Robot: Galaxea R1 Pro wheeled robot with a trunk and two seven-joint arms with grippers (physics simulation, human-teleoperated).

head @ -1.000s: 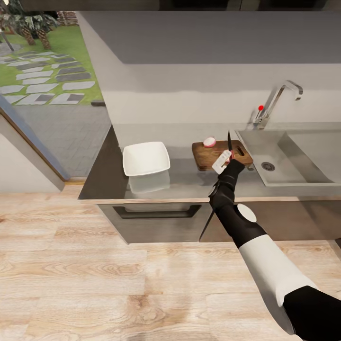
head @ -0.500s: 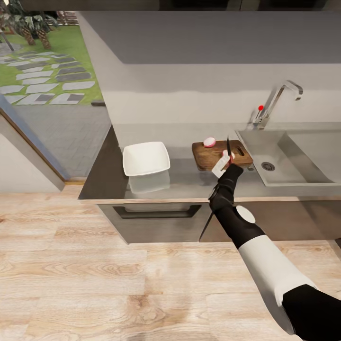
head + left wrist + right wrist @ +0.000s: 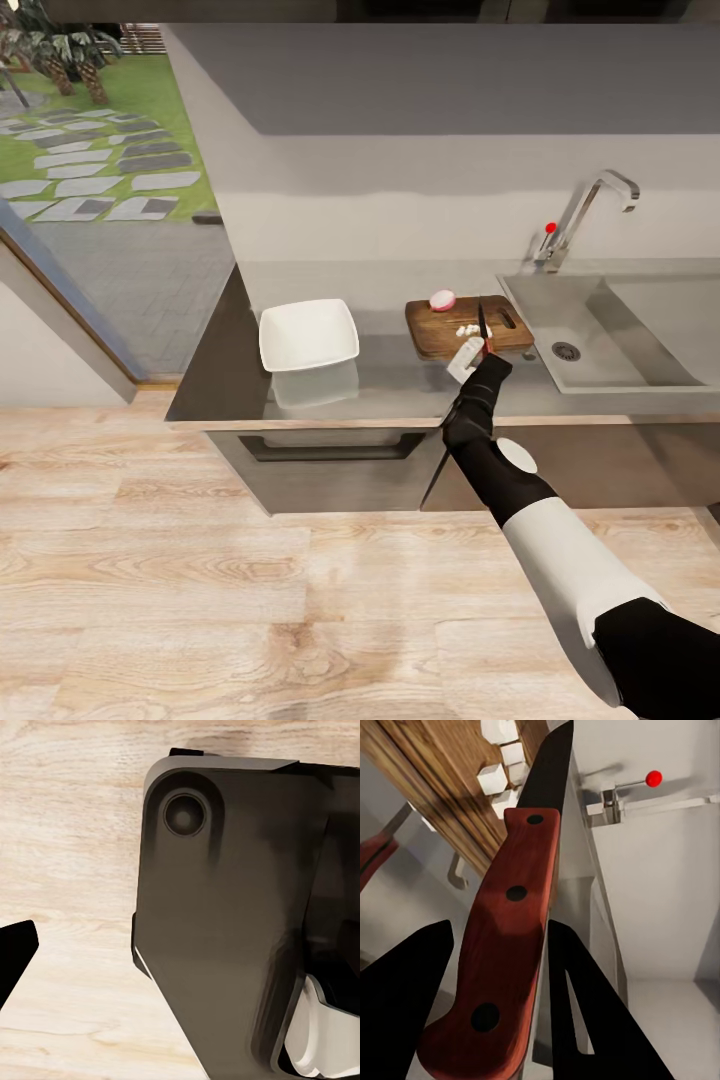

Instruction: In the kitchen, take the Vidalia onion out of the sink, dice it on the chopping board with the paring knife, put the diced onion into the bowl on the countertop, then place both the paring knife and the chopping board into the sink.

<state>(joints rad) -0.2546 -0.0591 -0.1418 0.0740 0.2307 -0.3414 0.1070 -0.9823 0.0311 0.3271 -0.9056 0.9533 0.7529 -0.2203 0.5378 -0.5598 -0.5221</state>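
Chopping board (image 3: 468, 325) – brown wood grain; countertop (image 3: 380, 385) – glossy, mirror-like; sink (image 3: 640, 330) – matt grey steel.

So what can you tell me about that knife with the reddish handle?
The small paring knife with a reddish-brown wooden-looking handle has three dark rivets and a short, dark, pointed blade. The right tool is shut on its handle, black fingers on both sides. The blade points away from the robot over the dark brown wooden chopping board, right beside a few small white onion cubes.
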